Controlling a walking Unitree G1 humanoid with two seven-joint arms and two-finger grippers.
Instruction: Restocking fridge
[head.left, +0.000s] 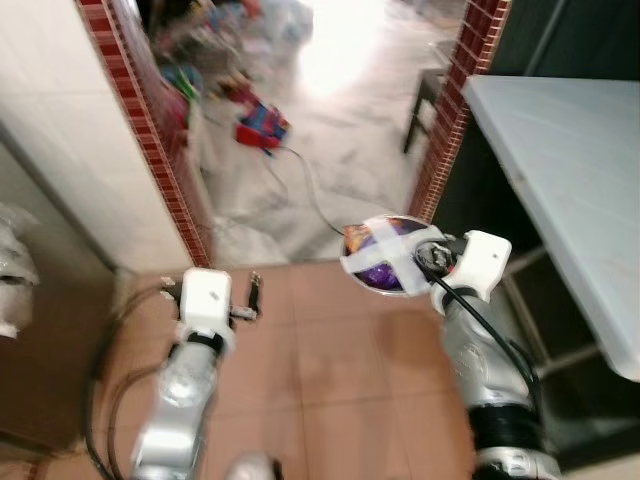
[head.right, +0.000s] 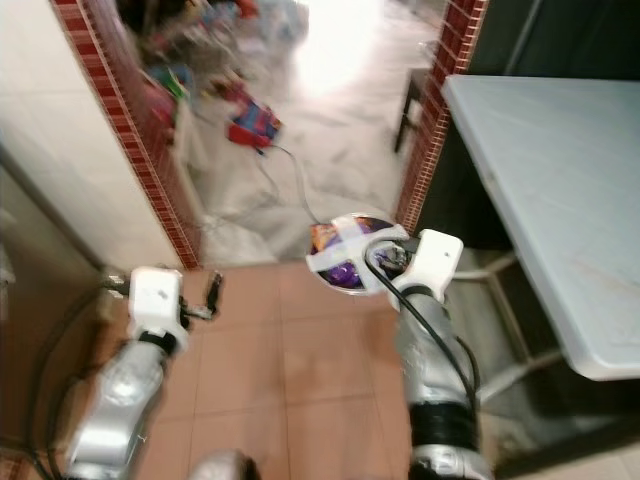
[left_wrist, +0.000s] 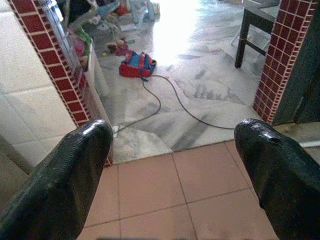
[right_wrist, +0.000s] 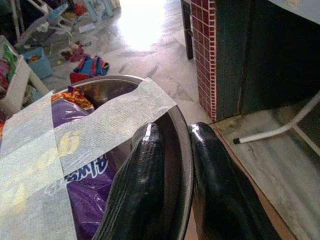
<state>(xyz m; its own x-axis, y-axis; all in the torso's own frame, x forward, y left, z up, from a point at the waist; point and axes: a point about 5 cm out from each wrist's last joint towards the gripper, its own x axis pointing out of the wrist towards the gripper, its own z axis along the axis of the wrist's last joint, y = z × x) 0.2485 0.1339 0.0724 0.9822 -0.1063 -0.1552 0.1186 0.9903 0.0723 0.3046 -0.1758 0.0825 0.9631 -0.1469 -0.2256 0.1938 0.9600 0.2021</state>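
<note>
Steel bowl (right_wrist: 100, 95), round and shallow, is carried out in front of the robot above the terracotta tile floor (head.left: 330, 370), just short of the doorway. Largest around it is the room: the tiled floor underfoot gives way at a threshold to a pale marble floor (left_wrist: 200, 85) that runs on, bright with glare, into the next room. The opening is bounded by a red brick-tiled pillar (head.left: 150, 130) with a white tiled wall on the robot's left and a second brick-tiled pillar (head.left: 455, 110) on its right, with open floor between them. To the right a long white surface (head.left: 570, 170) stands on white legs, its near edge close beside the right arm. A black cable (left_wrist: 170, 95) trails across the marble to a red and blue bag (left_wrist: 136, 65), with scattered toys and clutter along the left wall beyond, and a dark stool stands near the right pillar.

The bowl is held roughly level, opening upward; two strips of white tape (right_wrist: 110, 122) cross over its mouth, holding in a purple snack packet (right_wrist: 82, 175) with an orange end. The right gripper (right_wrist: 172, 135) is clamped on the bowl's rim, one finger inside and one outside. The left gripper (left_wrist: 172, 135) hangs over the tiles with its fingers wide apart, holding nothing.
</note>
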